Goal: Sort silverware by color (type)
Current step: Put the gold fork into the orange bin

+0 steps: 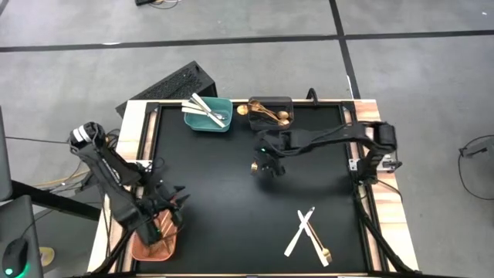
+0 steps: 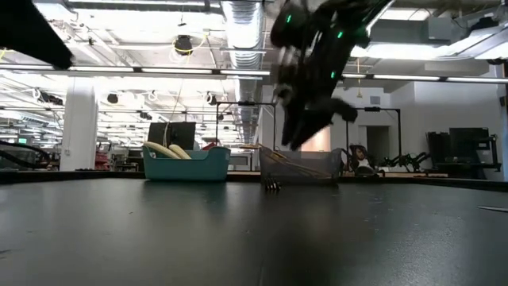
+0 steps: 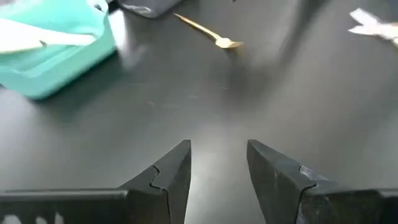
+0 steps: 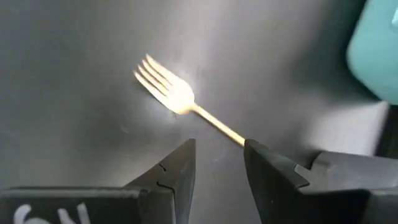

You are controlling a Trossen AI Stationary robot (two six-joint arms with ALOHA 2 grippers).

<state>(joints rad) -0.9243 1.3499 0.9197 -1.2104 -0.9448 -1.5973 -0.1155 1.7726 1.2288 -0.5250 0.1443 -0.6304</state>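
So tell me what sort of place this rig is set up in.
Probably a large open lab or industrial workspace. The low view shows exposed ceiling ducting with strip lights, and benches with monitors behind the black table. The high view shows a bare grey concrete floor.

Gold fork (image 4: 186, 107) handle running out of sight between the right gripper (image 4: 219, 163) fingers. Salmon bin (image 1: 153, 245) at the counter (image 1: 231, 193) near-left corner partly covered by the left gripper (image 1: 158, 207). Contents of dark grey bin (image 2: 300, 168) include gold spoons.
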